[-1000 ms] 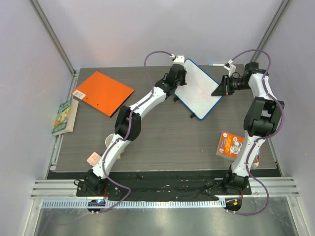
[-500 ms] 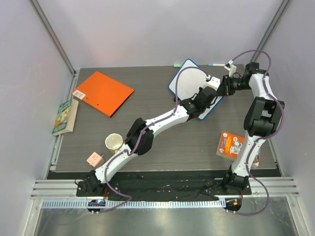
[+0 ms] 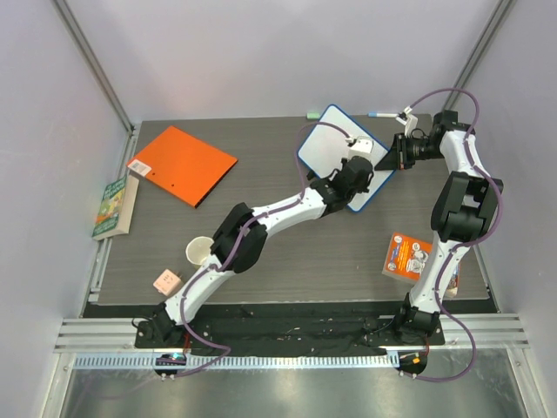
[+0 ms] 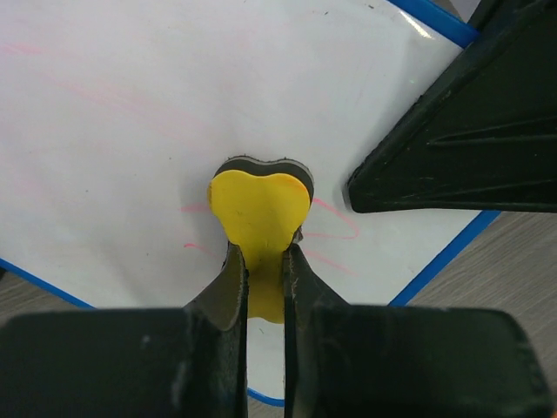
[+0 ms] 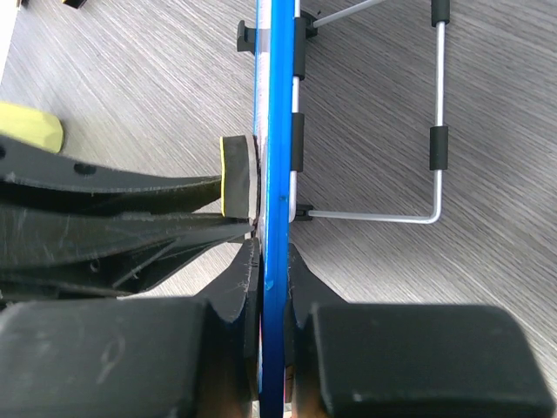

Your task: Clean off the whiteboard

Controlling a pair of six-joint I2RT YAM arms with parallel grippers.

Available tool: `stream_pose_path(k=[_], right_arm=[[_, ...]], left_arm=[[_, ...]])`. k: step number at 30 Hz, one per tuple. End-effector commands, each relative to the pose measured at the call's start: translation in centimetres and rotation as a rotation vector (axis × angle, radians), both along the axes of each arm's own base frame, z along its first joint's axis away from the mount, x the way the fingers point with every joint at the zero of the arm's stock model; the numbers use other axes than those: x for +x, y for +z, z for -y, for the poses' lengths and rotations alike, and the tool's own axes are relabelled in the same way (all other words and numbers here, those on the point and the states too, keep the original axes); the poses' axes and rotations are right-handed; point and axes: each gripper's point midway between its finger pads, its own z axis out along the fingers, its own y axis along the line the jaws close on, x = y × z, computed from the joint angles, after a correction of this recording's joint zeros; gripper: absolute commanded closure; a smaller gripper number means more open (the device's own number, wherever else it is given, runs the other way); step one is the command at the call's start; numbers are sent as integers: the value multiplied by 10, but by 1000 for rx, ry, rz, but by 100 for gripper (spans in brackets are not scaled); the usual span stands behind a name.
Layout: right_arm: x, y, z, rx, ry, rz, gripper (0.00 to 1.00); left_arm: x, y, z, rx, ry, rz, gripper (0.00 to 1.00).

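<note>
Left claw (image 4: 264,259) pinches yellow heart-shaped eraser (image 4: 259,205), pressed on small white blue-rimmed whiteboard (image 4: 130,113) with faint red marks (image 4: 335,218). Right claw (image 5: 270,261) clamps board's blue edge. Board sits right of centre on dark wood-grain table (image 3: 287,252).

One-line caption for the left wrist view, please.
Left gripper pressing a yellow eraser onto the whiteboard, faint red marks beside it.

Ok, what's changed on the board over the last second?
The left arm swept the yellow eraser from the whiteboard's far-left edge across to its right side, then slightly back left. Its jaws stay shut on the eraser; the right jaws stay clamped on the board's blue rim. Faint pink marks remain.
</note>
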Motion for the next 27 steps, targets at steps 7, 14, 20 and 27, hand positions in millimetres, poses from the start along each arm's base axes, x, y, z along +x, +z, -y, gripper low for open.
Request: stream_pose_path(k=[7,14,20,27], right_arm=[[-31,-56,-20,-203,202,-50,99],[-32,-54,-21,-196,201,-47,99],[-32,-51,-22,-190,200,-44,99],[-33,-51,-22,-187,204,-38,99]], left_arm=[[-28,-158,-66,150,203,-384,100],[-24,-160,-90,146,346,-413,100],[-27,-162,-101,126,409,-461,100],[-28,-136,-29,120,80,-359,100]])
